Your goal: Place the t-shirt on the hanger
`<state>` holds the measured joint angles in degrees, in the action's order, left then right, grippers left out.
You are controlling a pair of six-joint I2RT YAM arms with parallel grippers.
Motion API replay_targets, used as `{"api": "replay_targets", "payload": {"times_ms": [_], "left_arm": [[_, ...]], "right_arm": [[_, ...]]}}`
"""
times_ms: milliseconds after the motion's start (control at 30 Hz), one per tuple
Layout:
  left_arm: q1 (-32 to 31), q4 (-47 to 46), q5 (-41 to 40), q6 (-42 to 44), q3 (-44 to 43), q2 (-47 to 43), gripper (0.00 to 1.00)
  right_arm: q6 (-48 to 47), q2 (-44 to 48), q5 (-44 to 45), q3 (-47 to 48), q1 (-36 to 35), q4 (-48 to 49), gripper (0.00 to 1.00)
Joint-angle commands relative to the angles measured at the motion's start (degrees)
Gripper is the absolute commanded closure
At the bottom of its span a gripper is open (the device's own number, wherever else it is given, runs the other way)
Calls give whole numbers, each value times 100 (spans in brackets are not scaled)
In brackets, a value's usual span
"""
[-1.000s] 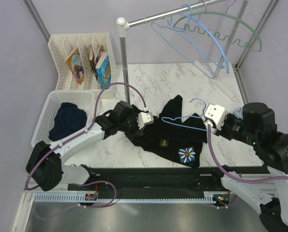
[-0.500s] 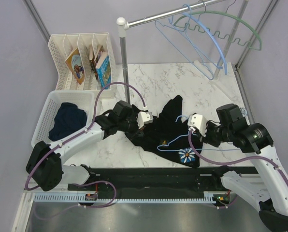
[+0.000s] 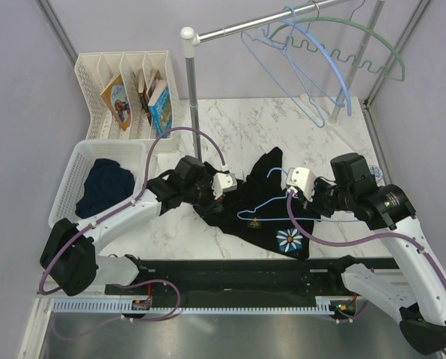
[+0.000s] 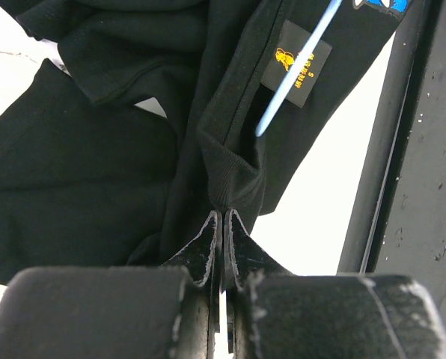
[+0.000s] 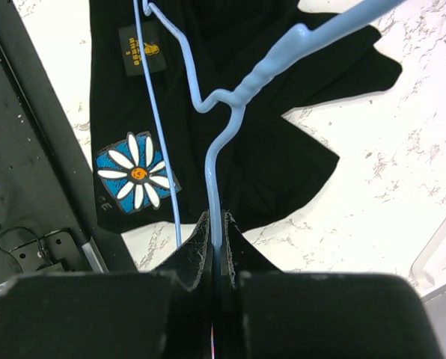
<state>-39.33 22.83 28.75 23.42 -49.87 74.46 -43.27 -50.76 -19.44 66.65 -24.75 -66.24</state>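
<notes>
With the left tool (image 4: 221, 224) pinching the t-shirt (image 4: 81, 172) edge, feed the wire hanger (image 5: 211, 164), clenched in the right tool (image 5: 216, 224), toward 9 o'clock into the fabric opening.

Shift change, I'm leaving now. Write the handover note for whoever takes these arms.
Left gripper: shut on a fold of the t-shirt.
Right gripper: shut on the hanger, near its neck.
The t-shirt lies crumpled on the table; the hanger is held across it, one end close to the pinched fold.
Done: both things gripped.
Left to do: work the hanger into the t-shirt; it is not on yet.
</notes>
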Motion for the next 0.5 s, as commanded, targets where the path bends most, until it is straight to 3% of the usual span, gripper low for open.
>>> {"api": "replay_targets", "payload": {"times_ms": [0,467], "left_arm": [[31,20,122,-22,-173,-142,98],[31,204,280,57,-401,-203,98]], "right_arm": [[-6,-56,-51,85,6,410,100],[-279,-232,-727,-363,6,866,100]]}}
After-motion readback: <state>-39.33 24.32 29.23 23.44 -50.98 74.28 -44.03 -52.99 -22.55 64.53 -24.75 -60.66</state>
